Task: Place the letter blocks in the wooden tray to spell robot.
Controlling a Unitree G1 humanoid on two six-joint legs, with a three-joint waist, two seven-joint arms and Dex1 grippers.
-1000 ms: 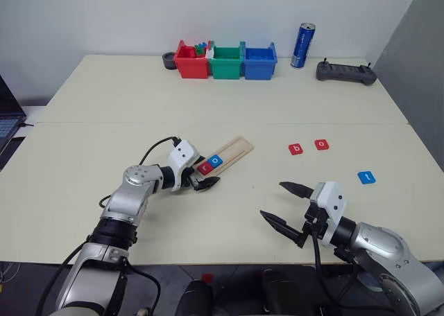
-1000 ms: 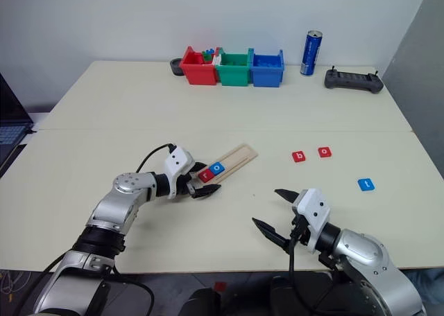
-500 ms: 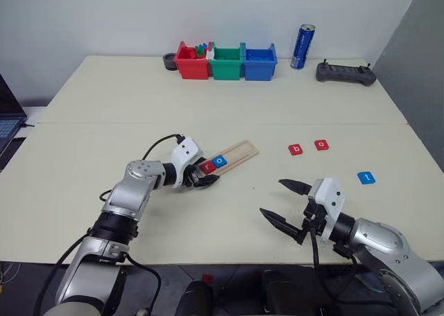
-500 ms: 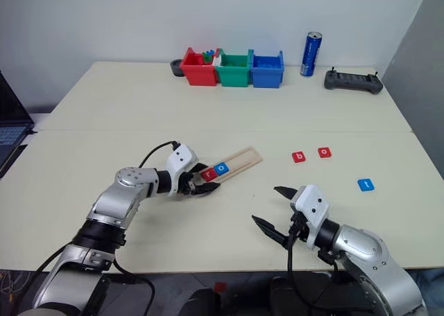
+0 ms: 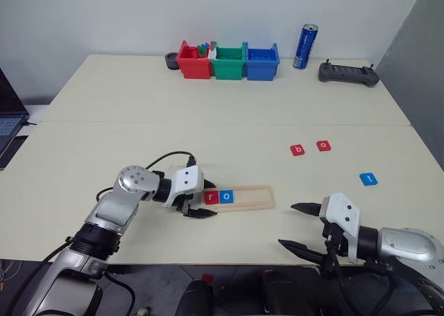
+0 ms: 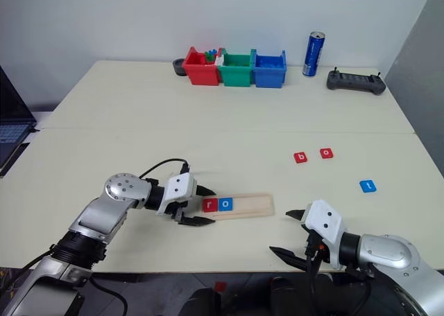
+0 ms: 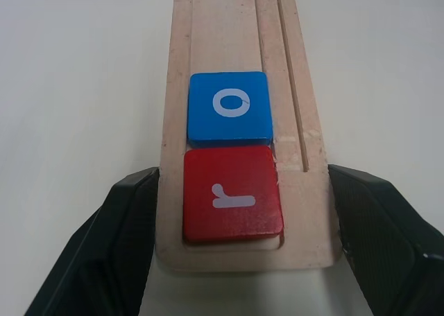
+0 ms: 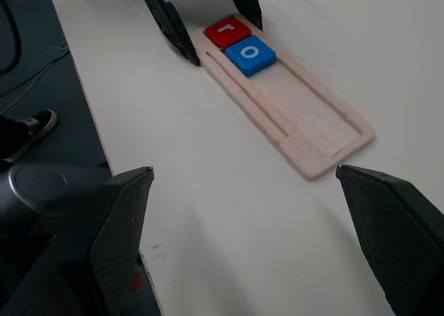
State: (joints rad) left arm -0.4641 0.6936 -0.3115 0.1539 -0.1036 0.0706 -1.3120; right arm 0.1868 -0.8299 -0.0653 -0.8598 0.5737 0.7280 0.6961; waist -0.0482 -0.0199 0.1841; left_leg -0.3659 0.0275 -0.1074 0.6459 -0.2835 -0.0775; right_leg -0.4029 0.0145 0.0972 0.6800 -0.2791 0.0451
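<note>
The wooden tray (image 5: 251, 197) lies level with the table's front edge, near the centre. At its left end sit a red "r" block (image 5: 210, 197) and, next to it, a blue "o" block (image 5: 226, 196). My left gripper (image 5: 206, 200) is shut on that end of the tray, and the left wrist view has a finger (image 7: 128, 219) pressed to each long side. A red "b" block (image 5: 297, 150), a red "o" block (image 5: 323, 145) and a blue "t" block (image 5: 368, 179) lie loose on the right. My right gripper (image 5: 287, 225) stands open near the front edge, holding nothing.
Red (image 5: 193, 61), green (image 5: 229, 61) and blue (image 5: 262, 61) bins line the far edge, with a dark cup (image 5: 171, 58) beside them. A blue can (image 5: 302, 37) and a black controller (image 5: 348, 73) stand at the far right. A laptop (image 5: 7, 115) is at the left edge.
The left gripper closed on the tray's end and swung it from a diagonal to lie along the front edge, nearer me. The right gripper drew back toward the table's front edge, still open.
</note>
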